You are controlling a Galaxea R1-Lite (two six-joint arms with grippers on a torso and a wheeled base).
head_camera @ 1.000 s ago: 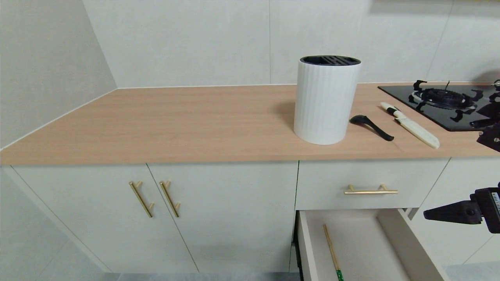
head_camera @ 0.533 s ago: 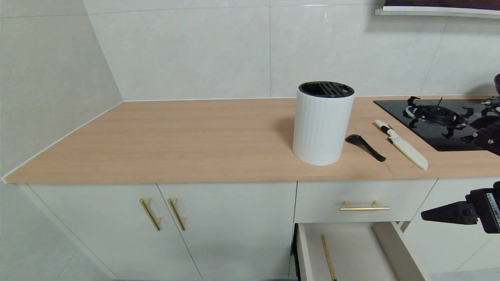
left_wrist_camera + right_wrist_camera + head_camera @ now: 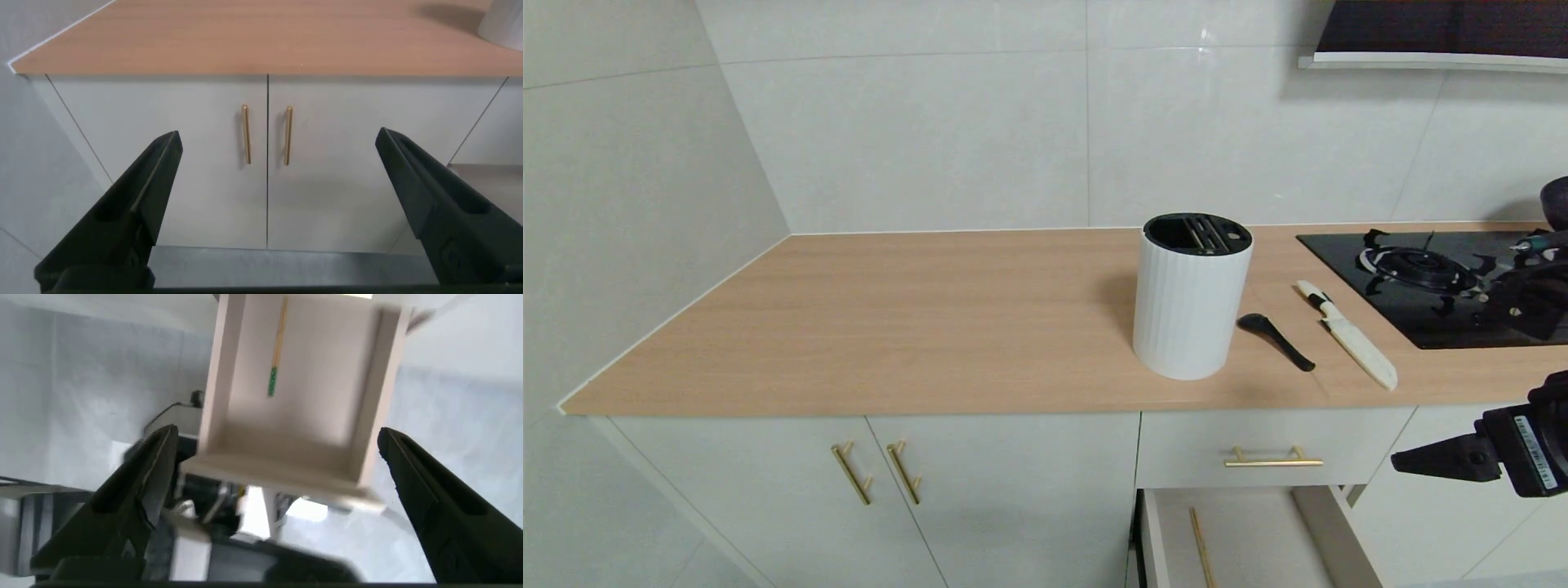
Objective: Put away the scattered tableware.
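Pale tiled walls meet in a corner behind a long wooden countertop, and a dark range hood hangs at the top right. Below the countertop are white cabinet doors with two gold handles. To their right is a shut drawer with a gold handle, and under it a lower drawer is pulled out.

On the right part of the countertop stands a white ribbed holder, upright, with a black slotted top. Just right of it lies a black spoon, not touching it, and right of the spoon lies a pale knife. Both point toward the near right. Farther right a black gas stove is set into the countertop. A pair of chopsticks lies inside the open drawer, along its left side.

The left gripper is in front of the cabinet doors, lower than the countertop edge, with its fingers wide apart and nothing between them. The right gripper is also spread wide and holds nothing. It hangs above the open drawer, and the chopsticks show a green band near one end.

Compared with one second ago, the whole head picture has slid downward, so the camera has moved. More wall and the hood come in, and less of the open drawer is seen. Holder, spoon and knife keep their places on the countertop.
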